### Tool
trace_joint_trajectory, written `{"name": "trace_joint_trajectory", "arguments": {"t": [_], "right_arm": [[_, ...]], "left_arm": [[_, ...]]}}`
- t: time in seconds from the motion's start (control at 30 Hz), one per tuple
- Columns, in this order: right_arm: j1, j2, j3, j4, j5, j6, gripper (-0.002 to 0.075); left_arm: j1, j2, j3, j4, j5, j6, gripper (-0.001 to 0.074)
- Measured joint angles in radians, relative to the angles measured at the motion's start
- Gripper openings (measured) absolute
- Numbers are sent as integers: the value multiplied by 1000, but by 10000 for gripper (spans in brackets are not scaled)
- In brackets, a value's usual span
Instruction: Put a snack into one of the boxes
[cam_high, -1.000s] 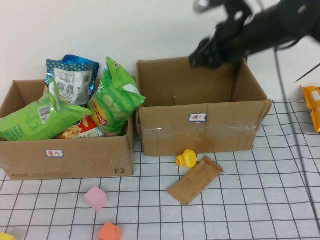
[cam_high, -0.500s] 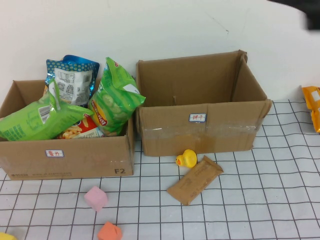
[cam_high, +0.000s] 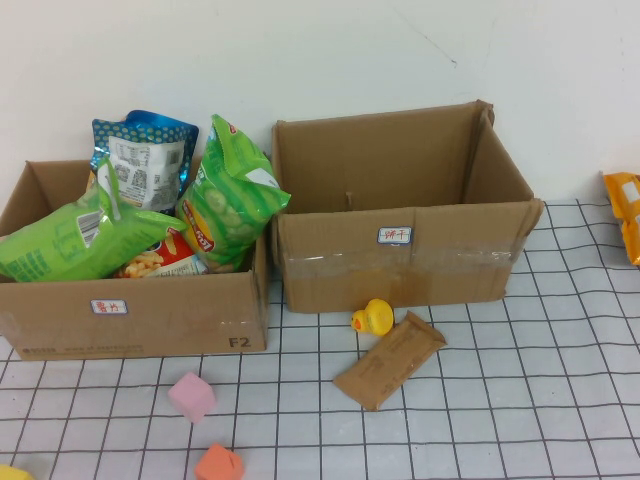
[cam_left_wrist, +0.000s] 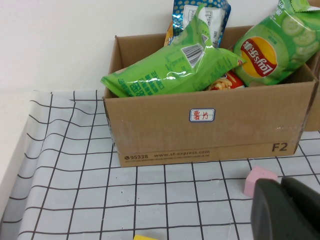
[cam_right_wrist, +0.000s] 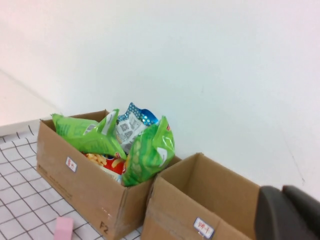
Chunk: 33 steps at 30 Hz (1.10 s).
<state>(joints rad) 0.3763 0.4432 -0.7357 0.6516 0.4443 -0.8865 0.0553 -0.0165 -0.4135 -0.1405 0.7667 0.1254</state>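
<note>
Two cardboard boxes stand at the back. The left box (cam_high: 135, 312) holds several snack bags, among them green chip bags (cam_high: 232, 198). The right box (cam_high: 400, 250) looks empty inside. A brown snack packet (cam_high: 390, 360) lies flat on the table in front of the right box. An orange snack bag (cam_high: 625, 215) lies at the right edge. Neither arm shows in the high view. My left gripper (cam_left_wrist: 281, 184) is shut and empty, well above the table, back from the boxes. My right gripper (cam_right_wrist: 283, 192) is shut and empty, high up, away from the right box (cam_right_wrist: 200, 200).
A yellow toy duck (cam_high: 375, 317) sits beside the brown packet. A pink cube (cam_high: 192, 396) and an orange cube (cam_high: 219, 464) lie on the checked cloth at the front left. A yellow object (cam_high: 10, 472) peeks in at the bottom left corner. A white wall stands behind the boxes.
My right arm was over the right box's back edge a second ago. It rose up and to the right and has left the high view. Nothing on the table has moved.
</note>
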Motion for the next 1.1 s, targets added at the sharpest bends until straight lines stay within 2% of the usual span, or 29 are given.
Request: {"name": "trace_joint_trajectory", "arguments": {"t": [0.5,0.8,0.97,1.1], "right_arm": [[0,-226,366,-70,-118,65,-1],[-15,-247,592,-104,-424,115,-1],[-160,-333,715,-274,-451,358,-1],[-364,-404,759,-500,-424,584,-1]], "left_arm": [[0,0,0,0,0,-2,-1],[0,0,0,0,0,-2,-1],[0,0,0,0,0,-2,-1],[0,0,0,0,0,-2,-1]]}}
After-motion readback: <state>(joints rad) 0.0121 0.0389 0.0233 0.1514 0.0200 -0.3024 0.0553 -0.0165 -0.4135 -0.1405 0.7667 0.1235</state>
